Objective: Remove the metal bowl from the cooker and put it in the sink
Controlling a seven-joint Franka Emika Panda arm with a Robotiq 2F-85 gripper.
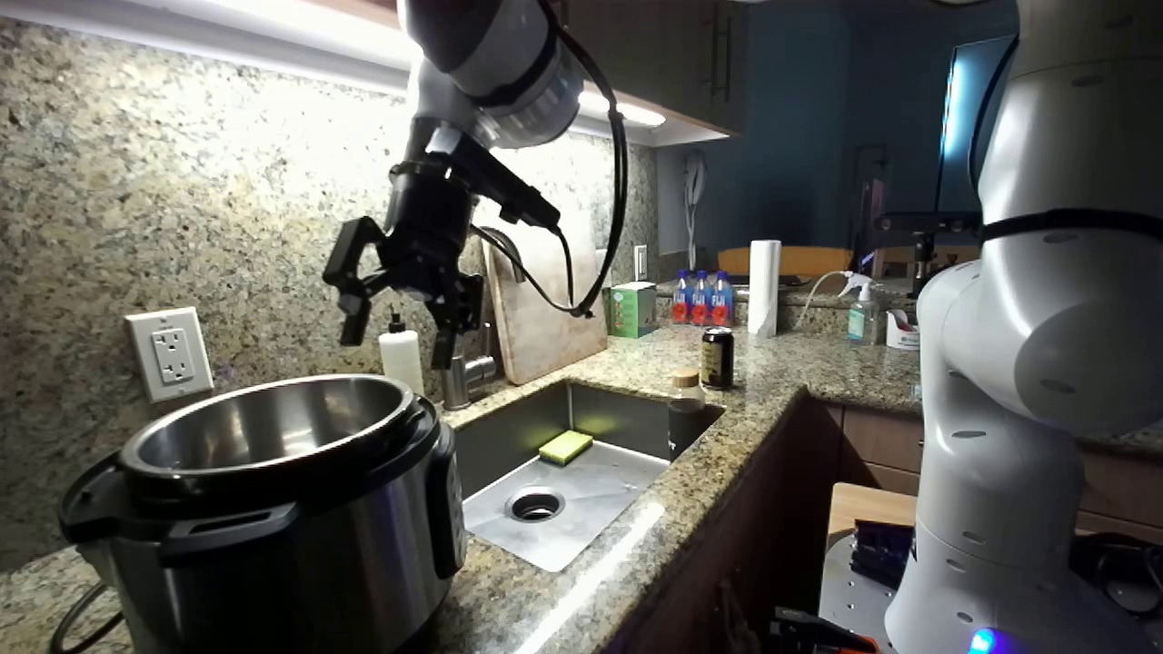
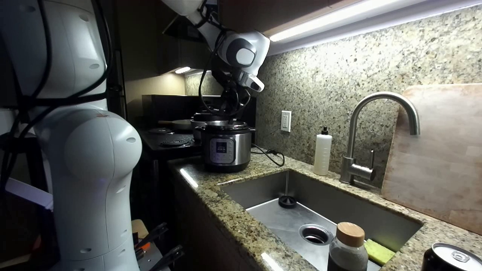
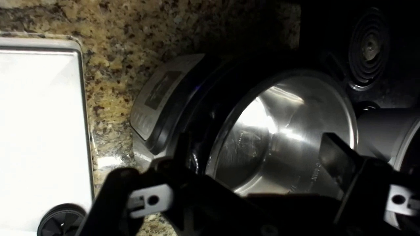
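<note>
The metal bowl point(image 1: 273, 422) sits inside the black and steel cooker point(image 1: 300, 563), its shiny rim standing at the top; it also shows in an exterior view point(image 2: 217, 123) and the wrist view point(image 3: 295, 111). The cooker point(image 2: 226, 150) stands on the counter between the sink and the stove. My gripper point(image 1: 398, 341) is open and empty, pointing down above the bowl. In the wrist view the gripper point(image 3: 257, 144) has one finger over the bowl's inside and one over the cooker's sink side. The steel sink point(image 2: 271, 218) also shows in an exterior view point(image 1: 581, 490).
In the sink are a yellow sponge point(image 1: 565, 448) and a wooden-lidded bottle point(image 2: 348, 244). A faucet point(image 2: 352, 139), soap bottle point(image 2: 322, 152) and cutting board point(image 2: 437, 162) stand behind it. A black can point(image 1: 718, 358) is on the counter. The stove burner point(image 3: 369, 49) and a pot point(image 3: 377, 131) adjoin the cooker.
</note>
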